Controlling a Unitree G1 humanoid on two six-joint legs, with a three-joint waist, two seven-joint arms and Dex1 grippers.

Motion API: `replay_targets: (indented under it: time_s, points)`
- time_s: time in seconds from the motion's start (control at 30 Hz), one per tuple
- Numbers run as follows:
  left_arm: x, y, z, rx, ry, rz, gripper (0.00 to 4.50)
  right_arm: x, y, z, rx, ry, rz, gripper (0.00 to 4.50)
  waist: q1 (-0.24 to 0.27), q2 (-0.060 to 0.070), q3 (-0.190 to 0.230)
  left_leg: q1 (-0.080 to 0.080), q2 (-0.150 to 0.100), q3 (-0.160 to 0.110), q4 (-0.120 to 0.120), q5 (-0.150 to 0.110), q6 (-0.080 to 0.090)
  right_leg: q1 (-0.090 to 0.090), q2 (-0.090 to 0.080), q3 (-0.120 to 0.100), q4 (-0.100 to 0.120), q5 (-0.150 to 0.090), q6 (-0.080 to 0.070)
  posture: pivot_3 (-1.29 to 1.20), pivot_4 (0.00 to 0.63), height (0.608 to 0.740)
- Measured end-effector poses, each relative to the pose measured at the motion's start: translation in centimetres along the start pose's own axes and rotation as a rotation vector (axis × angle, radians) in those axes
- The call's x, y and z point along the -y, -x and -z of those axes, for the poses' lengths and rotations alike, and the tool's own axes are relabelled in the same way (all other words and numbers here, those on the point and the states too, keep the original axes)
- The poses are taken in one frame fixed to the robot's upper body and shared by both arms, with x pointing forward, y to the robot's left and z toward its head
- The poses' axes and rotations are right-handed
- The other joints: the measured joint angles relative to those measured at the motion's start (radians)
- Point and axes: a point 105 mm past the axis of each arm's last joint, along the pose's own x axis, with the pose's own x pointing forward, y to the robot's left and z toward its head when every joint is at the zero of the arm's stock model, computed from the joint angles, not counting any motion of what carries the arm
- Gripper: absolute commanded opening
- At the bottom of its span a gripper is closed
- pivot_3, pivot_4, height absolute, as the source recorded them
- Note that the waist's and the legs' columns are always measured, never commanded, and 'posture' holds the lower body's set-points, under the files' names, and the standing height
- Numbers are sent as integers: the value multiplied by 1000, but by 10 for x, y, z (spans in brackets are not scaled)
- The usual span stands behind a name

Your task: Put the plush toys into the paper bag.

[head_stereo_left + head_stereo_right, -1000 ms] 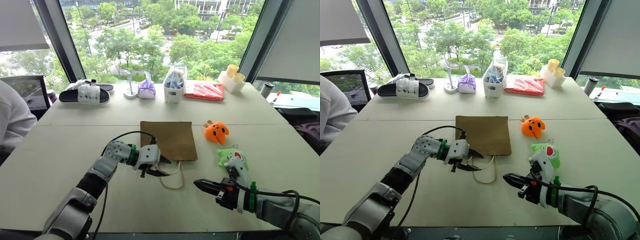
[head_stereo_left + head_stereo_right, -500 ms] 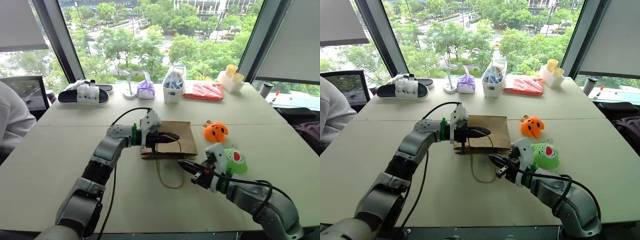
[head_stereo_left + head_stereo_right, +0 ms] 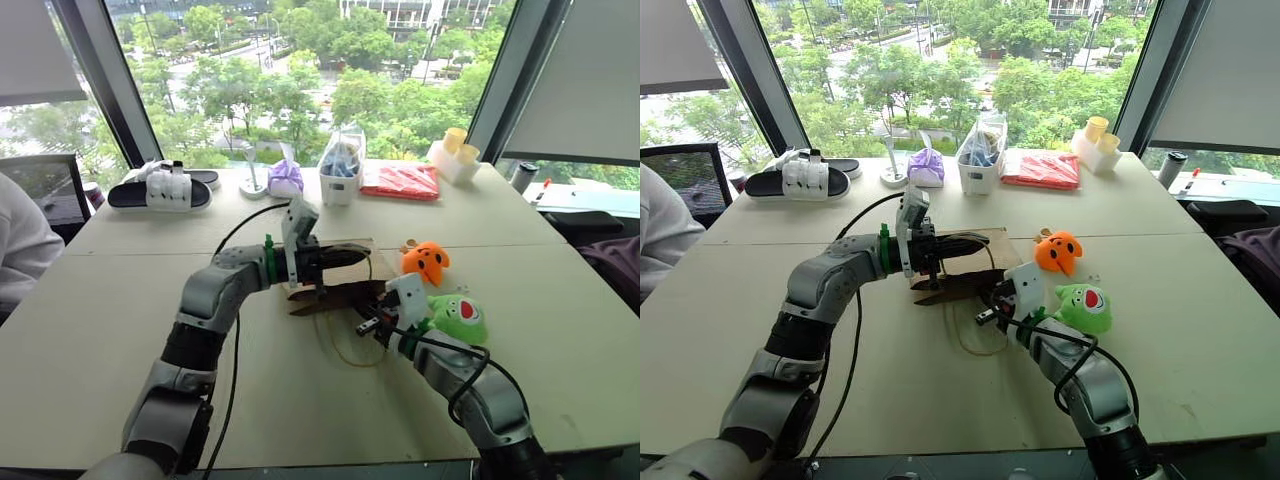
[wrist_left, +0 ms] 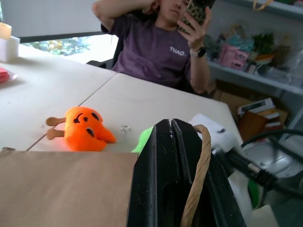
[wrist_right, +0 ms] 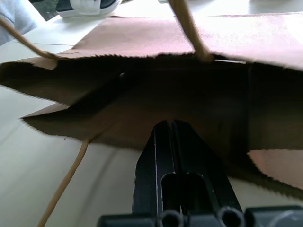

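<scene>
Left gripper [image 3: 352, 257] pinches twine handle [image 4: 196, 175], raising paper bag [image 3: 340, 285] mouth; closed, empty right gripper [image 5: 173, 130] at its edge

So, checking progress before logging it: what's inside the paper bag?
Through the paper bag's open mouth, just bare brown paper; deeper in is shadowed. The orange toy and green toy lie outside.

Both arms have silver-grey shells, black joints, a green ring near each wrist, loose black cables and a black-fingered left tool [image 3: 345, 257] and right tool [image 3: 367, 326].

Pale table [image 3: 120, 330] carries plush toys [image 3: 425, 262], paper bag [image 3: 340, 293], sandal [image 3: 158, 190]
</scene>
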Motion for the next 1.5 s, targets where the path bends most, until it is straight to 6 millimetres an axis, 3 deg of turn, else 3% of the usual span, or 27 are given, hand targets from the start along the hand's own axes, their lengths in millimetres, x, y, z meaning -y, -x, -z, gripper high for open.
replay_targets:
  time_s: [0.23,0.4,0.5,0.7,1.1,1.33,1.5]
  points:
    - [20,-4,-3,36,72,29,9,1,-14,0,7,59,19,0,-3,0,0,1,0,1,0,1,-1,-2,0,2,6,0,0,0,150,740]
    - [15,-7,-5,68,100,-20,9,-3,-21,18,-61,106,7,0,-1,0,0,1,0,2,0,1,-3,-2,0,1,6,0,0,0,150,740]
    - [1,-7,-14,104,104,-94,9,1,-22,31,-124,178,30,0,1,0,0,1,-1,2,1,2,-3,-2,0,1,6,0,0,0,150,740]
    - [-5,-6,-21,126,82,-134,9,-1,-22,33,-126,256,14,0,-2,0,0,1,0,2,0,2,-3,-2,0,1,6,0,0,0,150,740]
    - [53,-11,-45,153,125,185,9,-2,-21,33,-149,291,7,0,-3,0,-1,2,0,2,0,2,-3,-2,0,1,7,0,0,0,150,740]
    - [52,-11,-44,151,141,171,9,-3,-22,33,-154,286,9,0,-2,0,-1,2,0,2,0,2,-3,-2,0,1,6,0,0,0,150,740]
    - [41,-13,-44,169,151,128,9,-7,-18,28,-102,247,-7,0,0,0,-1,1,0,2,0,2,-4,-2,0,1,6,0,0,0,150,740]
